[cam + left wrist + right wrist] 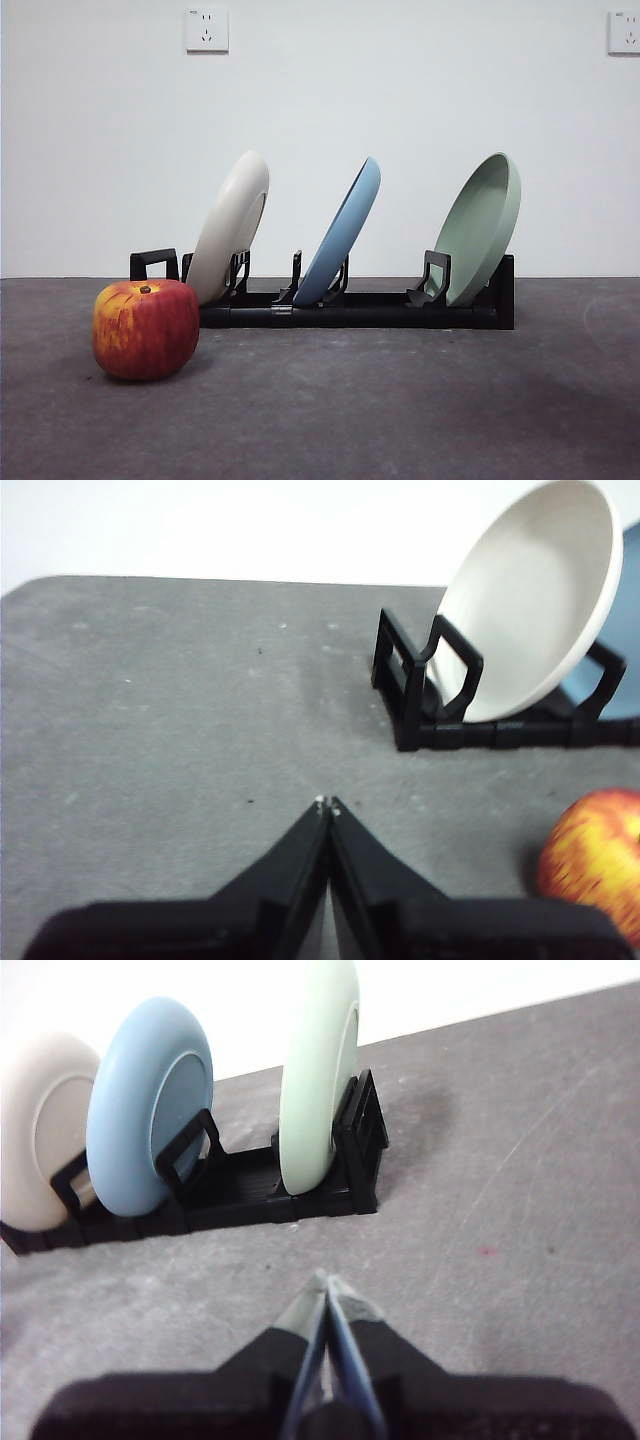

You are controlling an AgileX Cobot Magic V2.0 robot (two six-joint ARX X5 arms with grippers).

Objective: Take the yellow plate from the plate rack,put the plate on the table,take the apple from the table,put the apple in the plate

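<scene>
- Matte cream shallow round plate point(230, 225) leaning in the long black slotted plastic rack point(350, 308), end slot nearest the streaked red apple point(146, 328) on the grey bench point(400, 400).
- Probably stiff, light, slick; best pinched at the exposed upper rim.
- Left hand point(327, 802) and right hand point(326, 1282) both closed, empty, apart from the rack.

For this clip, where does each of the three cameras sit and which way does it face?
Front view: low, at table height, looking level across at the apple and the plate rack; no robot parts show.
Left wrist view: on the left arm, looking over the shut left gripper toward the yellow plate.
Right wrist view: on the right arm, over the shut right gripper, facing the pale green plate and light blue plate.
Shared: all three show the yellow plate racked.
</scene>
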